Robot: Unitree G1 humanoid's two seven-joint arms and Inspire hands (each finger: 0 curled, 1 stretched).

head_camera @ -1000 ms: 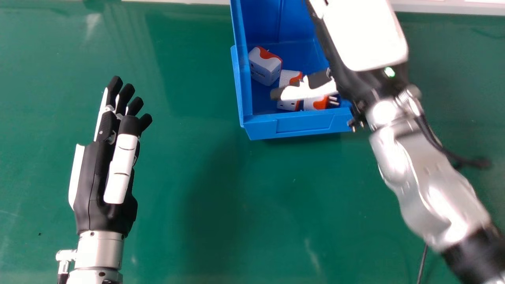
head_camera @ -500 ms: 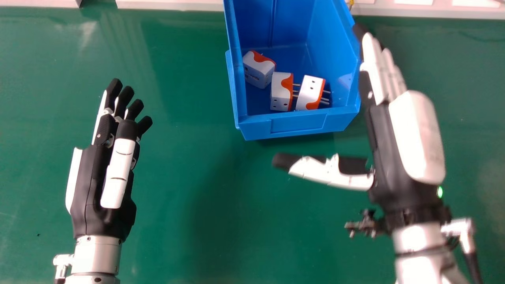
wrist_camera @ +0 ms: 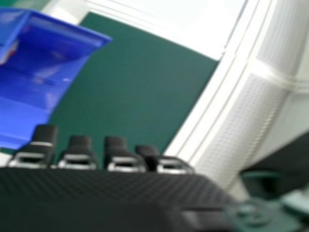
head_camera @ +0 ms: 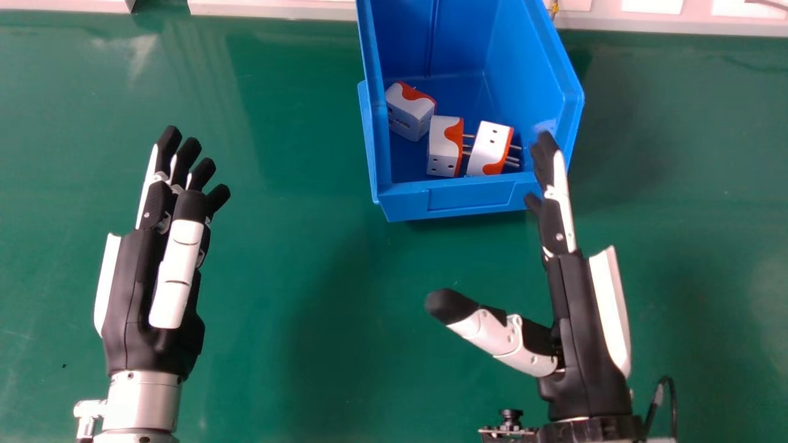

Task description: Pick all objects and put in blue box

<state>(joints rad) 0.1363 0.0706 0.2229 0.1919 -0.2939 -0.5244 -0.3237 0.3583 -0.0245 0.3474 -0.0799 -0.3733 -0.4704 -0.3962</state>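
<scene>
- Blue box (head_camera: 471, 195) stands upright, open top, on the green table (head_camera: 308, 307), near the far edge where a white strip (head_camera: 271, 8) runs across.
- All 3 plug adapters I see, white w/ orange, are down inside it.
- Left adapter (head_camera: 409, 117) sits tilted by the box's left wall, a bit farther back than the other 2.
- Middle adapter (head_camera: 444, 147) is just beside it, near the front wall, pins aimed at the right adapter (head_camera: 489, 151); can't tell if pins & adapter touch.
- Right adapter is near the front too, leaning slightly, pins toward the box's right wall.
- Right hand (head_camera: 582, 332) is open & holds nothing: fingers straight, thumb spread wide toward the left. Fingertips overlap the box's front right corner from where I look; can't tell re: contact.
- Small camera (head_camera: 510, 421) at the right wrist, black cable (head_camera: 668, 384) looping on its other side.
- Left hand (head_camera: 138, 295) is open & empty too, well apart from the box on the left, fingers pointing fwd, thumb lying across the palm side.
</scene>
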